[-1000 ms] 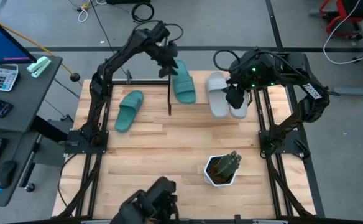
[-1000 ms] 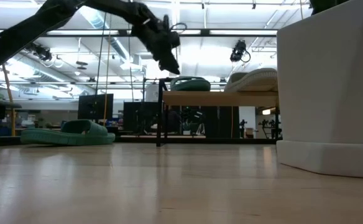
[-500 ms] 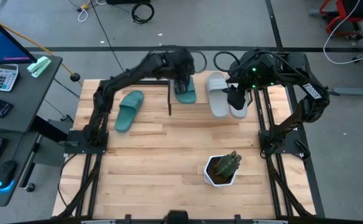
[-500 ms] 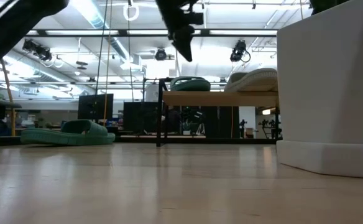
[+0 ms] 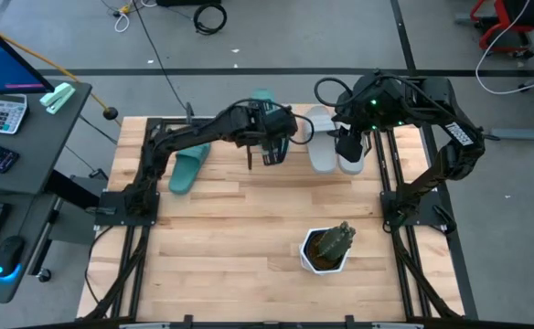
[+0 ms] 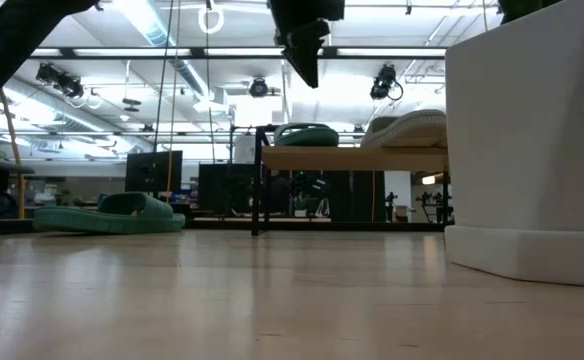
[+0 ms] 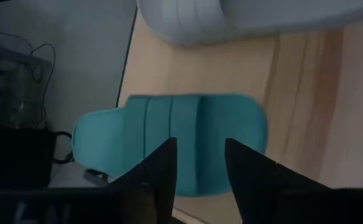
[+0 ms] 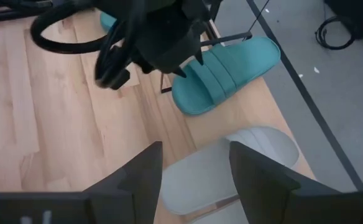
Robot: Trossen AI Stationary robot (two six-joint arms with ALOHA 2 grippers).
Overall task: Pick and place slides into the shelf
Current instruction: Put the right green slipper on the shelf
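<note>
my left gripper (image 7: 197, 165) hangs narrowly open and empty above the teal-green ridged rubber slide (image 7: 169, 144), whose long axis runs crosswise beneath my fingers (image 7: 160, 168).

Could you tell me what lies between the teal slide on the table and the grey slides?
In the high view, the left gripper hangs over the shelved teal slide, between the table's teal slide and the grey slides.
</note>
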